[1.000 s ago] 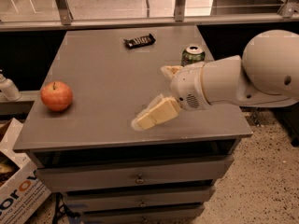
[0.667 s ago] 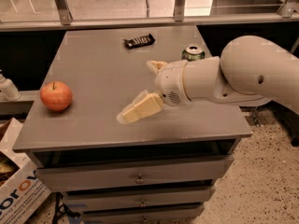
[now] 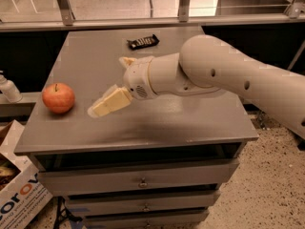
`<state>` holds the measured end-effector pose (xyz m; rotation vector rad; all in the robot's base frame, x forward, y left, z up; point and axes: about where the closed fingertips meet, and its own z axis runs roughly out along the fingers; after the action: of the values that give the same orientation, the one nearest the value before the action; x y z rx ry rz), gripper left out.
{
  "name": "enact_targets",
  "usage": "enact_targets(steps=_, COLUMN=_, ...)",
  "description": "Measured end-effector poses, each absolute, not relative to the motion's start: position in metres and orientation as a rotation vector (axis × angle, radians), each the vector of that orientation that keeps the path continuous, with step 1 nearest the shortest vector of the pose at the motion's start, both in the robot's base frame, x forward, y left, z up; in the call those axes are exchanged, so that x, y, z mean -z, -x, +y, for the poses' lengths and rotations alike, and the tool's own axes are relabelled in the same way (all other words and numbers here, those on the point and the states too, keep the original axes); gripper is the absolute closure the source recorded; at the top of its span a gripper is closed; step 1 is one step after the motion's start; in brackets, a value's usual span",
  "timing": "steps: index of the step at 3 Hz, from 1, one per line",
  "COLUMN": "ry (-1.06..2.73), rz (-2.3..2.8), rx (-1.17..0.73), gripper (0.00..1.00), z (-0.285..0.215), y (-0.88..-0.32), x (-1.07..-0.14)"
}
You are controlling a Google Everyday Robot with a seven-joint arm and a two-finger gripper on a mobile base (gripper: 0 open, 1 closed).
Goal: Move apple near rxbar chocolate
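Note:
The red-orange apple [image 3: 58, 98] sits near the left edge of the grey cabinet top [image 3: 190, 123]. The rxbar chocolate [image 3: 143, 42], a dark flat bar with white lettering, lies near the far edge at the middle. My gripper [image 3: 107, 86] hovers over the middle-left of the top, to the right of the apple and apart from it. It is open and empty: one cream finger [image 3: 110, 102] points down-left toward the apple, the other [image 3: 127, 61] sticks up behind the wrist. The white arm reaches in from the right.
A white bottle [image 3: 8, 89] stands on a lower ledge left of the cabinet. A cardboard box [image 3: 19, 199] sits on the floor at lower left. Drawers [image 3: 143, 181] run below the top. A metal rail frame [image 3: 143, 22] stands behind the far edge.
My arm has swung left across the top, bringing the gripper closer to the apple. The green can at the back right is now hidden behind the arm. Apple and bar have not moved.

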<state>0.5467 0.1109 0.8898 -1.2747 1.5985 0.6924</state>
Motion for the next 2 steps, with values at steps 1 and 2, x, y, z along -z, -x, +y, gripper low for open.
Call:
enact_targets(steps=1, ry=1.303, rz=1.609, rx=-0.738, gripper=0.00, z=0.147, y=-0.554, x=-0.884)
enact_targets(steps=2, ry=1.350, rz=1.646, rx=-0.762, gripper=0.00, z=0.182, y=-0.555, x=-0.873)
